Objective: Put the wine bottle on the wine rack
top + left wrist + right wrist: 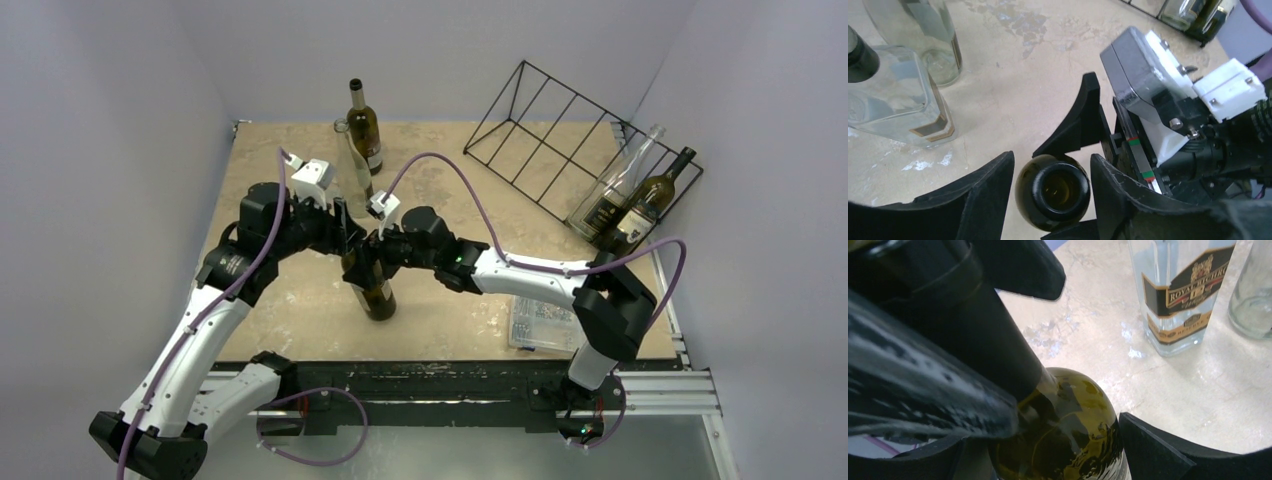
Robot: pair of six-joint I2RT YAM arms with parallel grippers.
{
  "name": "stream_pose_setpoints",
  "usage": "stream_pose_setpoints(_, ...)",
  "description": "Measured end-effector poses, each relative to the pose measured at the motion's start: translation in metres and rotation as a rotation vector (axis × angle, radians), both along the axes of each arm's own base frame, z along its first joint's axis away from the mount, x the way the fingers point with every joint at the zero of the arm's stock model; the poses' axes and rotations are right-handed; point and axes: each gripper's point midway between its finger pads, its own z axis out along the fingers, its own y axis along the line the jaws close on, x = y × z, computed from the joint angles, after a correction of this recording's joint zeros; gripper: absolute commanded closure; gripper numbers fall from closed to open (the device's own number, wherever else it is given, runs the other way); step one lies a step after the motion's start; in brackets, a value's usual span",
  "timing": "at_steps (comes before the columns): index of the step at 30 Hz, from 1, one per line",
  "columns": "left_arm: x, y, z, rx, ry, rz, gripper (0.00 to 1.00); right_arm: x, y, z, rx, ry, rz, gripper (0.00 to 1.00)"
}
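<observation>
While upright, wine bottle between jaws.

the left arm and the right arm are built the same way: smooth white links between bulky black joints, on black bases. a thin purple cable runs along each arm. a small green light shines on the right arm. each wrist carries a white camera block. the left gripper has black, wedge-shaped fingers with a matte surface. the right gripper has a grey metal body with white plastic parts, silver screws and small red and green marks.
</observation>
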Motion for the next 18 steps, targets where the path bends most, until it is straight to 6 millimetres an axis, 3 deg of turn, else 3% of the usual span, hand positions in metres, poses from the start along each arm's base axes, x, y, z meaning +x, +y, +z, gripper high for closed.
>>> stream_pose_setpoints(5, 0.006, 0.004, 0.005, -0.001, -0.020, 0.033, 0.26, -0.001, -0.003, -0.001, 0.010, 0.009, 0.000, 1.00)
stream_pose_setpoints(18, 0.002, 0.007, 0.018, -0.019, -0.071, 0.045, 0.20, 0.006, -0.015, 0.000, 0.034, 0.047, -0.053, 1.00)
